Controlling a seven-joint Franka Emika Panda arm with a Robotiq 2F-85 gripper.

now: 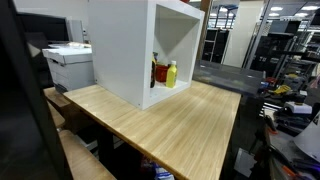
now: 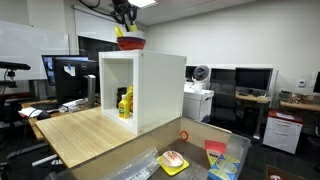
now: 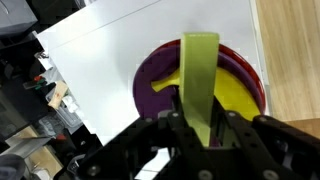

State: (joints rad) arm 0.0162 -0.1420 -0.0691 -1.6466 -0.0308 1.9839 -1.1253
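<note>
The gripper (image 3: 200, 127) clamps a green block, just above stacked bowls (image 3: 242, 97) on a white cabinet (image 3: 105, 60). Bottles (image 2: 124, 103) stand inside.

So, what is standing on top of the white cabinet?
A stack of purple and red dishes with a yellow thing in it lies on the white cabinet. The pincer is shut on a light green piece over them. That piece and the pincer cover the stack's middle.
</note>
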